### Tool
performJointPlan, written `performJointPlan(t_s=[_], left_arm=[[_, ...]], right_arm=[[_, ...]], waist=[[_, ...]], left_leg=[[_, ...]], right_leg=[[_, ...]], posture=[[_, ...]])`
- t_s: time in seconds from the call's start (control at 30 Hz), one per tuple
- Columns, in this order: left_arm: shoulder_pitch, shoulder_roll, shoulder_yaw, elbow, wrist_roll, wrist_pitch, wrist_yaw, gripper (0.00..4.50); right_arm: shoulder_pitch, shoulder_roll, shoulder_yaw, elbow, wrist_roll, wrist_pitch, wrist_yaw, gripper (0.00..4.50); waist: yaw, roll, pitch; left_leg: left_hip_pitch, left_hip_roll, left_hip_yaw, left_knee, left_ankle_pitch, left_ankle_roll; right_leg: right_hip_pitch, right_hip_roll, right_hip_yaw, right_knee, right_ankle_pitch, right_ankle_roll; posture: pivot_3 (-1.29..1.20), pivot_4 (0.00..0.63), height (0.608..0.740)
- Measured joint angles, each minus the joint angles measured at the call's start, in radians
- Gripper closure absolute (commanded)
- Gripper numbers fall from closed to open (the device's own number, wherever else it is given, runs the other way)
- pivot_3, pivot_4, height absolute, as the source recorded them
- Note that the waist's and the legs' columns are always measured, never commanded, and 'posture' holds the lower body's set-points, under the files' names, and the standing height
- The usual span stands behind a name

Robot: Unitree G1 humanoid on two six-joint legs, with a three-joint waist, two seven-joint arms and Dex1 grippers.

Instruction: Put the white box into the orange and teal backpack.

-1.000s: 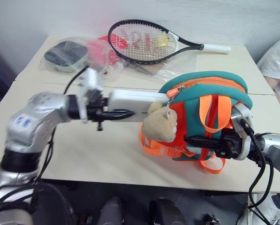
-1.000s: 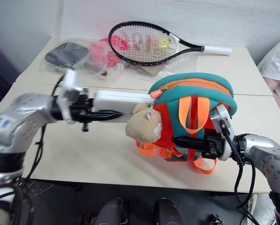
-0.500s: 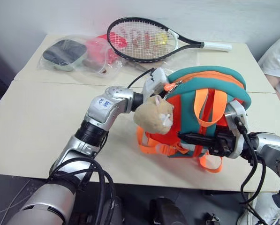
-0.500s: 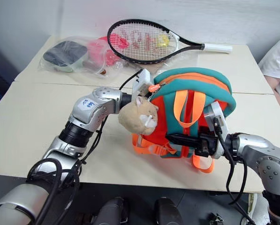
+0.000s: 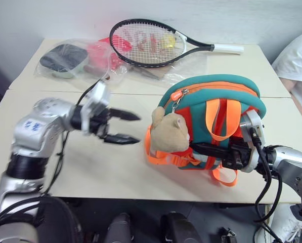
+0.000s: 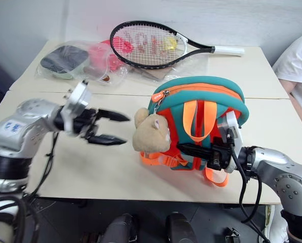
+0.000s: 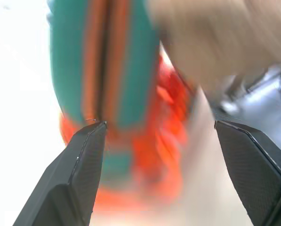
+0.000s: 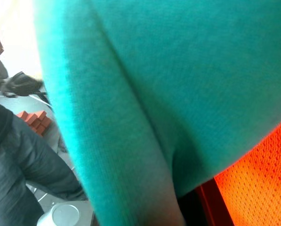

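Your left gripper [image 5: 126,126] hangs over the worktop [image 5: 65,157] just left of the orange and teal backpack [image 5: 211,121], its two black fingers spread wide and pointing right toward the bag, with nothing between them. In the left wrist view the fingers [image 7: 81,179] frame the backpack's teal top and its orange-edged zipper line.

The backpack stands upright near the middle-right of the worktop, orange straps facing you, more strap webbing spilling onto the worktop at its near foot. An orange zipper pull [image 5: 177,95] dangles at the upper left end of the zipper. A tan plush animal [image 5: 167,132] hangs on the bag's left side, between the bag and your left gripper, apart from the fingertips.

Your right gripper [image 5: 204,149] reaches in from the right, low against the near face of the backpack. Its fingers are pressed together among the straps there; whether they pinch a strap or fabric you cannot tell from these views. The right wrist view looks straight onto teal fabric with orange mesh beside it.

The white box is not visible on the worktop; you cannot tell from these views where it lies.

At the far side lie a tennis racket [image 5: 151,43] with a white handle, and clear plastic bags [image 5: 80,58] holding dark and red items. A person's white sleeve [image 5: 295,61] shows at the far right.
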Motion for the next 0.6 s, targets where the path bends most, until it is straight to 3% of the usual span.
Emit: performJointPlan(t_s=[0.07,0.2,0.37,0.47,0.6], left_arm=[[0.023,-0.033,0.042,-0.058,-0.050,0.007,0.028,0.66],[0.025,-0.195,0.086,-0.168,-0.106,0.001,0.202,0.66],[0.071,-0.252,0.061,-0.306,-0.144,0.049,0.339,0.66],[0.083,-0.274,0.006,-0.308,-0.081,0.021,0.399,1.24],[0.100,-0.344,-0.045,-0.304,-0.022,-0.047,0.445,2.46]], right_arm=[[-0.002,0.000,0.000,0.001,-0.002,-0.001,0.000,4.50],[-0.003,0.008,0.004,0.002,-0.004,-0.001,0.000,4.50],[-0.006,0.009,0.009,0.006,-0.005,-0.001,0.002,4.50],[-0.019,0.009,0.022,0.021,-0.008,-0.001,0.007,4.50],[-0.029,0.012,0.028,0.031,-0.018,-0.002,0.010,4.50]], waist=[[0.012,0.000,0.000],[0.023,0.000,0.000],[0.010,0.000,0.000],[0.006,0.000,0.000],[0.004,0.000,0.000]], left_leg=[[-0.001,-0.001,-0.002,0.001,0.000,0.002],[0.000,-0.002,-0.002,0.003,-0.002,0.005],[0.000,-0.002,-0.001,0.002,-0.002,0.005],[0.002,-0.002,-0.001,0.002,-0.001,0.005],[0.002,-0.002,-0.001,0.002,-0.001,0.005]], right_leg=[[0.001,-0.002,-0.001,0.000,0.000,0.000],[0.005,-0.002,-0.001,-0.004,0.001,0.003],[0.005,-0.001,-0.001,-0.004,0.002,0.003],[0.006,-0.001,-0.001,-0.004,0.002,0.003],[0.007,-0.001,-0.001,-0.006,0.002,0.003]], posture=[[0.00,0.150,0.740],[0.00,0.150,0.740],[0.00,0.150,0.740],[0.00,0.150,0.740],[0.00,0.150,0.740]])
